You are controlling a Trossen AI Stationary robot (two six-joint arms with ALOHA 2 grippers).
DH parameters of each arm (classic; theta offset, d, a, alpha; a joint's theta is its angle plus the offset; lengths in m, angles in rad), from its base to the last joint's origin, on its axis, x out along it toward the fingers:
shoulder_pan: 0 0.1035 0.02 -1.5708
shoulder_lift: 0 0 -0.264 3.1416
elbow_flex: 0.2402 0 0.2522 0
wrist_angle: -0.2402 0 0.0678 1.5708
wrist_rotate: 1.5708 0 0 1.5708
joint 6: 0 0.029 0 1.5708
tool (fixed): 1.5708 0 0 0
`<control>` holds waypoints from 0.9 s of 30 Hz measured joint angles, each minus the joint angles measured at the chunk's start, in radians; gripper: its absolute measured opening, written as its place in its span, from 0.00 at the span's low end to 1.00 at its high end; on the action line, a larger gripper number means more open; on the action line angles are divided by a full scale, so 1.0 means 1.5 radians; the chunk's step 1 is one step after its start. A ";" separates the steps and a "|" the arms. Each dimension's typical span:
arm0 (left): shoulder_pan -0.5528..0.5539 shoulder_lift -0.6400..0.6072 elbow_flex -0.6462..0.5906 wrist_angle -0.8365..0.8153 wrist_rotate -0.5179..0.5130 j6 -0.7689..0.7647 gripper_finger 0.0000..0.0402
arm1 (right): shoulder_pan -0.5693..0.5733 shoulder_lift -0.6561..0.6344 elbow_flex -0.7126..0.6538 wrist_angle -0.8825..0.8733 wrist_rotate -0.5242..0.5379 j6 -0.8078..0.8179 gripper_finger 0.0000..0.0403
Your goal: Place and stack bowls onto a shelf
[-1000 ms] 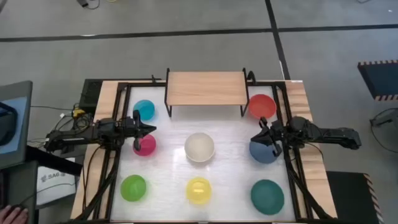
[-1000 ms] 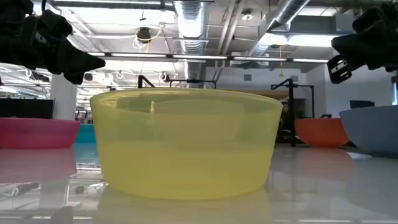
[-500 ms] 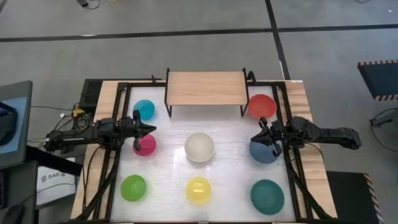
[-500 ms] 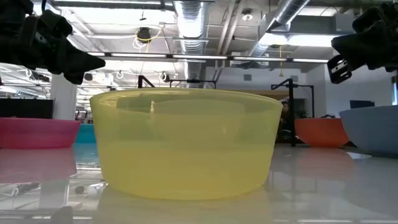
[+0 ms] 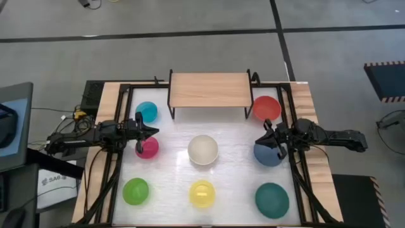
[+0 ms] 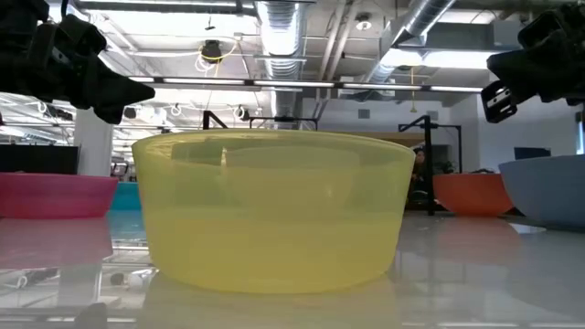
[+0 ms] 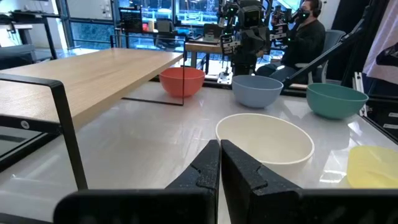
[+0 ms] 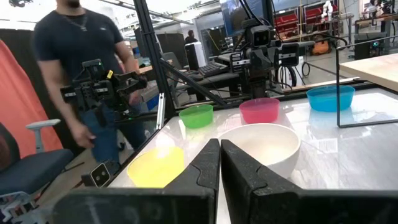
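Observation:
Eight bowls sit on the white tabletop: cyan [image 5: 147,111], magenta [image 5: 147,147], lime green [image 5: 135,190], yellow [image 5: 202,193], white [image 5: 203,149], blue [image 5: 268,154], red [image 5: 266,108] and teal [image 5: 272,199]. The shelf [image 5: 209,89] stands at the far edge with its wooden top bare. My left gripper [image 5: 154,132] hovers shut above the table just past the magenta bowl's far rim. My right gripper [image 5: 262,133] hovers shut over the blue bowl's far-left rim. In the low view the yellow bowl [image 6: 274,210] fills the foreground.
A black metal frame [image 5: 124,107] runs along the table's left and right sides. A person [image 8: 87,74] stands beyond the table's left side in the right wrist view. Bare tabletop [image 5: 234,136] lies between the white bowl and the shelf.

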 joint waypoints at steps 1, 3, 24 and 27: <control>0.000 0.000 0.000 0.000 0.000 0.000 0.00 | 0.000 0.000 0.000 0.000 0.000 0.000 0.11; 0.000 0.000 0.000 0.000 0.000 0.000 0.00 | 0.000 0.000 0.000 0.000 0.000 0.000 0.11; 0.000 0.000 0.000 0.000 0.000 0.000 0.00 | 0.000 0.000 0.000 0.000 0.000 0.000 0.11; 0.000 0.000 0.000 0.007 -0.023 0.001 0.00 | 0.000 0.000 0.000 0.000 0.000 0.000 0.11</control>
